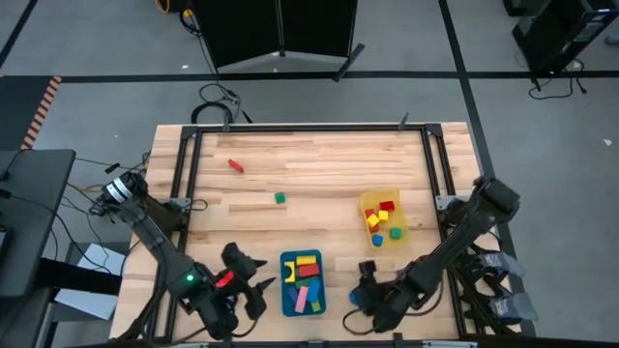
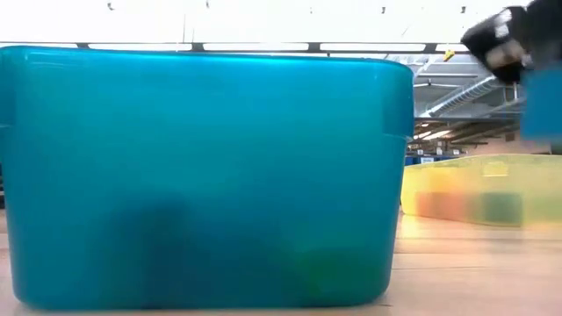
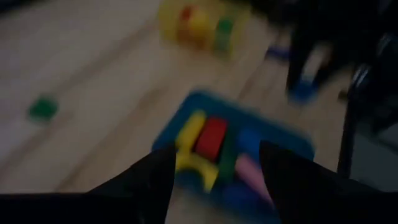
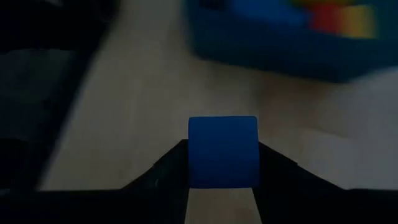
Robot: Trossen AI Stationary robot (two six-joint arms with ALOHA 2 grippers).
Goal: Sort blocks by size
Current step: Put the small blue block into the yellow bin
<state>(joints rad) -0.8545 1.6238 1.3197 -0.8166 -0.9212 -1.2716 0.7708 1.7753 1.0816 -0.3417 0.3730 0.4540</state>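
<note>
My right gripper is shut on a blue block near the table's front edge, right of the blue tray. The tray holds longer blocks: yellow, red, green and pink. My left gripper stands open left of the tray and points at it, with nothing between its fingers. A translucent yellow bin holds small red, yellow, blue and green blocks. A red block and a green block lie loose on the table. My right gripper pinches the blue block by two opposite sides between its two fingers. The fingers slant down from the right. In the low view the block hangs clear above the table.
The wooden table has a black frame along its left, far and right sides. The tray's blue wall fills most of the low view, and the yellow bin shows behind it on the right.
</note>
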